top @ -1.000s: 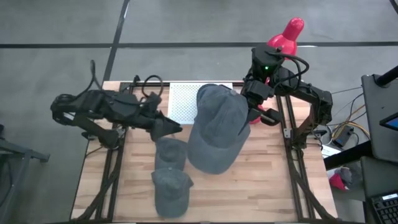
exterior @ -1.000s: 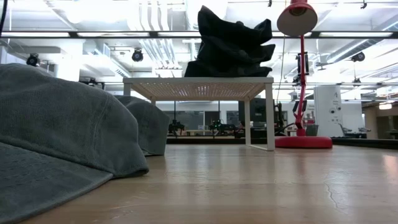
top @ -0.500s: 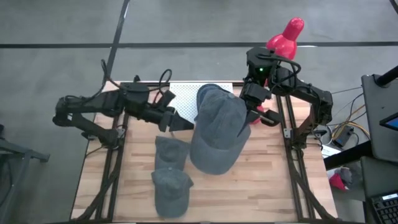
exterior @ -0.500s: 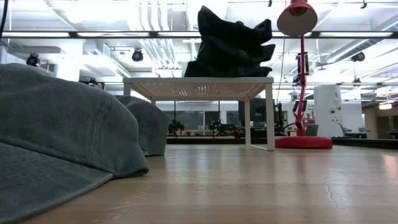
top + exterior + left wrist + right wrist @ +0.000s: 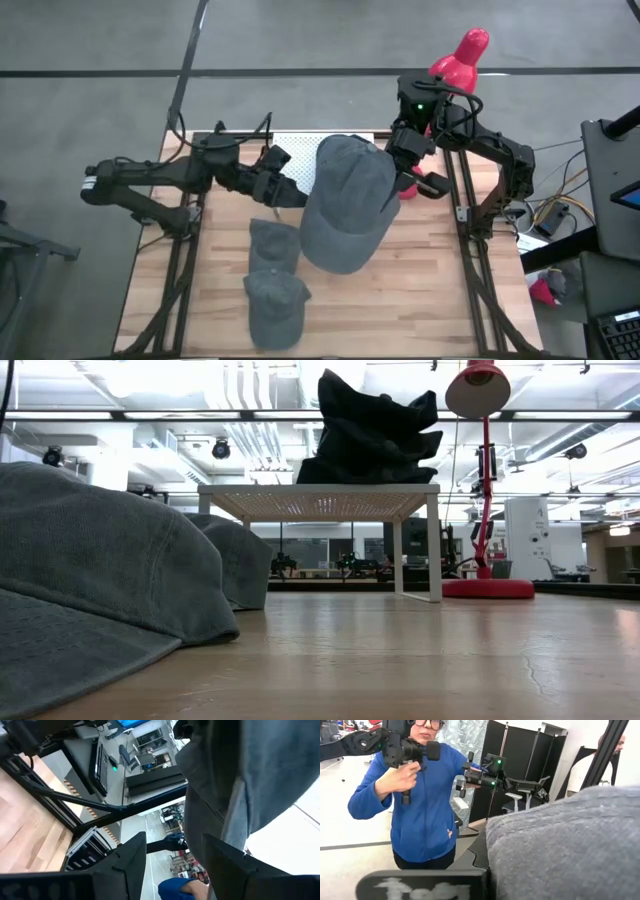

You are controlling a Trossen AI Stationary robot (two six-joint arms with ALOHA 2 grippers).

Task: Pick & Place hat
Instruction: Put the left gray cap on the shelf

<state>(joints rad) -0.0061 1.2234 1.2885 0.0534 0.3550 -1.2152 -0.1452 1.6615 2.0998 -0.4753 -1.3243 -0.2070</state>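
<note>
now large hat (image 5: 345,205) hangs from closed right claw (image 5: 403,170); left claw (image 5: 291,193) half-open beside it.

A wooden tabletop (image 5: 420,290) stands on a grey floor (image 5: 90,60) crossed by dark lines. A red desk lamp (image 5: 485,480) stands at the tabletop's far right corner. Near the lamp, a small white perforated stand (image 5: 320,502) rests on the wood. Beyond the lamp, the room is a wide, bright hall with ceiling strip lights (image 5: 140,415) and ducts. A person in a blue top (image 5: 422,805) stands by dark partition panels (image 5: 520,760).
</note>
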